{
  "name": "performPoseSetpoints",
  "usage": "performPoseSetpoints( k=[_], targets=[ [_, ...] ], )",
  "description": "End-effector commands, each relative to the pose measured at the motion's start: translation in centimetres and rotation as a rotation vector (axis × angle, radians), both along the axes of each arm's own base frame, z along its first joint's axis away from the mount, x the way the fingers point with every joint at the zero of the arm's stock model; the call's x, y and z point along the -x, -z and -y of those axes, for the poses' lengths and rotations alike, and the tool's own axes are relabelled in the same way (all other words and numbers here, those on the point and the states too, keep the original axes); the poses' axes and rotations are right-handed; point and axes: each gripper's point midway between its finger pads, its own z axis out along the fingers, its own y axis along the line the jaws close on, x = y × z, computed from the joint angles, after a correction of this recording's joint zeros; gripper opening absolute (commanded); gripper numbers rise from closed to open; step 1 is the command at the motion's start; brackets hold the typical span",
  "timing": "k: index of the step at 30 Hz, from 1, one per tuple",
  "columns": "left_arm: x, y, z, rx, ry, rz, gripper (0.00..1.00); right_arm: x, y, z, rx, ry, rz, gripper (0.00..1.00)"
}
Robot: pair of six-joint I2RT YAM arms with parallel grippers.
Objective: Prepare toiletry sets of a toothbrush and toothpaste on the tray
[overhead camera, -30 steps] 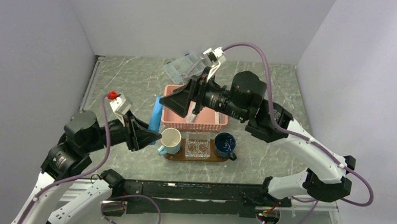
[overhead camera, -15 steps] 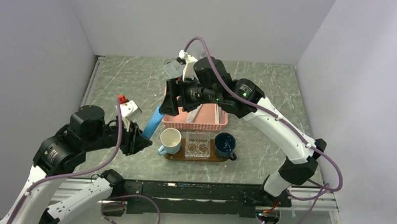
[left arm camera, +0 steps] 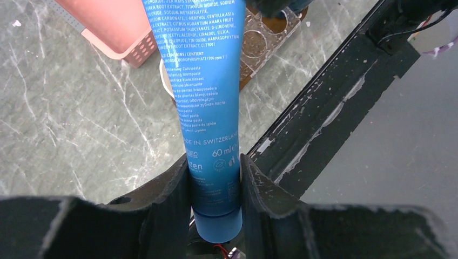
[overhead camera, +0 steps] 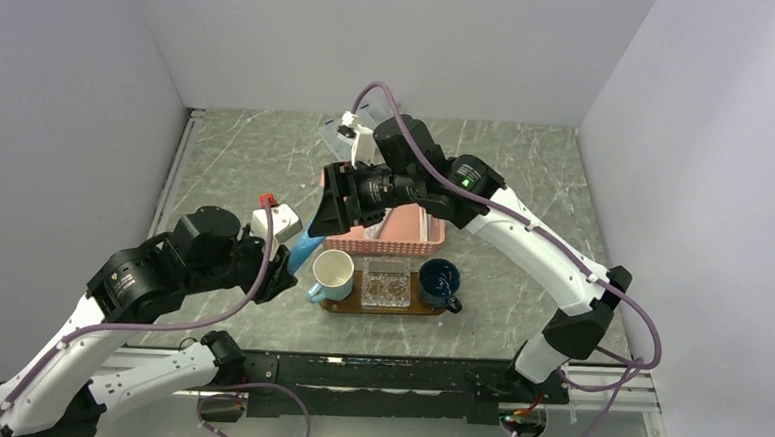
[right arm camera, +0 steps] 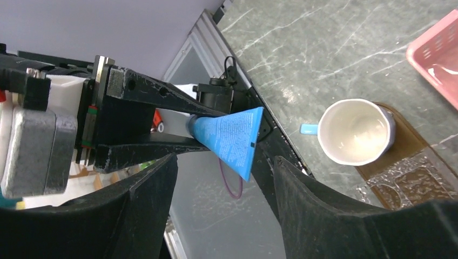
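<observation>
Left end effector [left arm camera: 215, 163] clamps the blue toothpaste tube [left arm camera: 205, 97] at its cap end, left of centre, just beside the white mug [overhead camera: 332, 273] on the tray [right arm camera: 410, 141]. Right end effector [right arm camera: 221, 164] gapes, empty. Recommended: close the right end effector on the tube before releasing.

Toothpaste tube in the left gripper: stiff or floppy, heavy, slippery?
Probably light: the toothpaste is marked 60 ml. Held only near its cap by the left gripper, it juts out straight, so likely fairly stiff. The glossy printed skin could slip under a loose pinch.
</observation>
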Motion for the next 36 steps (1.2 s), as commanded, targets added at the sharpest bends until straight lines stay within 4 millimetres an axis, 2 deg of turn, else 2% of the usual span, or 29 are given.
performPoseSetpoints(
  k=[1,9,18,36],
  targets=[
    [-1.0,-1.4,-0.1,-0.008,-0.016,0.085,0.00,0.4,-0.2,-1.2,-0.054,-0.041,-0.046,0.66],
    [-0.5,-1.1,0.6,-0.023,0.026,0.087,0.00,0.2,1.1,-2.4,-0.068,-0.057,-0.092,0.61],
    [-0.5,-0.9,0.5,-0.039,0.027,0.093,0.00,0.6,1.4,-2.9,-0.083,-0.082,-0.122,0.39],
    [0.1,-0.9,-0.2,-0.025,0.028,0.112,0.00,1.5,1.1,-1.1,-0.134,-0.111,-0.159,0.35]
  ],
)
